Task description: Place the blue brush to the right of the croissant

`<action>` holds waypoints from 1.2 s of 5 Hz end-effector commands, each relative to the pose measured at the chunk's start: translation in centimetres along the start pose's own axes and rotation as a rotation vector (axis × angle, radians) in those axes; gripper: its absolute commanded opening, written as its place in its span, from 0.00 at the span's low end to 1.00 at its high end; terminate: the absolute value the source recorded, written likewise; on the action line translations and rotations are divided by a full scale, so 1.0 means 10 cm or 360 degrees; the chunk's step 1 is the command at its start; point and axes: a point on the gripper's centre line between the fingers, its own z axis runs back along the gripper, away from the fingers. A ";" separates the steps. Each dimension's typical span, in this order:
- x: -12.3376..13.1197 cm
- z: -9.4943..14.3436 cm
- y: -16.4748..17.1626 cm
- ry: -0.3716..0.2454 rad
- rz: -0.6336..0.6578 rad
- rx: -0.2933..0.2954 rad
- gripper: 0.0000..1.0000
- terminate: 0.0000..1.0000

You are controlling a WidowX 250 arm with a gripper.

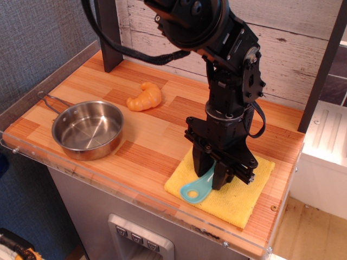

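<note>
The blue brush (196, 189) lies on a yellow cloth (241, 197) at the front right of the wooden table. Only its teal handle with the round hole shows; its head and bristles are hidden under the gripper. My gripper (210, 172) points straight down over the brush with its black fingers (199, 162) closed in on the handle's upper part. The croissant (145, 97) is orange-yellow and lies at the back middle of the table, well to the left of and behind the gripper.
A steel pan (87, 130) with a wire handle sits at the front left. A dark post (108, 32) stands at the back left and a wooden plank wall runs behind. A clear plastic rim (108, 181) edges the table's front.
</note>
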 end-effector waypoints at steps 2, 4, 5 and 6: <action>0.09 0.46 0.09 -0.0214 0.0010 -0.0067 0.00 0.00; 0.14 0.56 0.75 -0.0233 0.0229 -0.0048 0.00 0.00; 0.29 0.39 0.98 -0.0178 0.0238 -0.0006 0.00 0.00; 0.41 0.28 1.13 -0.0150 0.0286 0.0038 0.00 0.00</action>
